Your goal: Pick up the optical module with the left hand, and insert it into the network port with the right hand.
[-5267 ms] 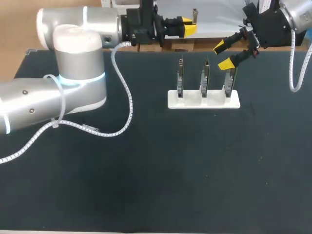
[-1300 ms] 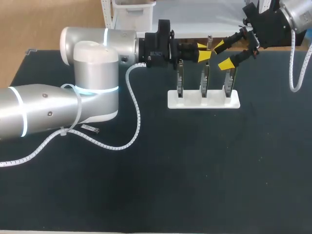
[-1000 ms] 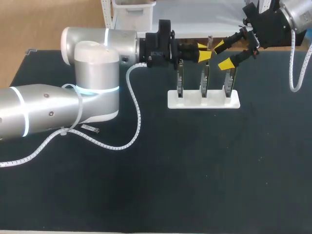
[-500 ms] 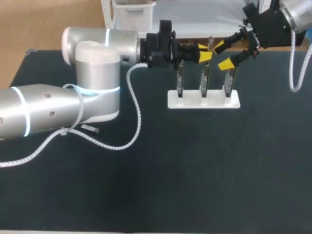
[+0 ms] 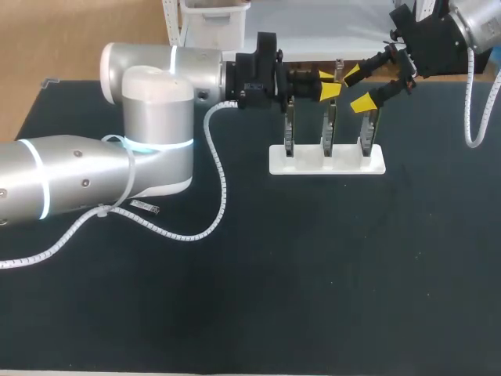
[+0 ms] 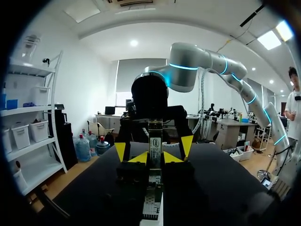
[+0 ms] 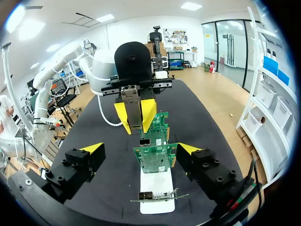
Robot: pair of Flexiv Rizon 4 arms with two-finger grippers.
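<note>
While the left tool (image 5: 327, 84) grips a module (image 5: 337, 69), cards (image 5: 329, 125) fill the rack (image 5: 327, 162).

- Only one word can be made out from where I stand.
- The module (image 6: 154, 141) carries a small white label with dark print, seen in the left wrist view; it reads 'intel'.
- The green circuit boards (image 7: 157, 157) show only fine markings, none legible.
- A small pale strip (image 5: 145, 207) lies on the table (image 5: 313, 274); any print on it is too small to tell.
</note>
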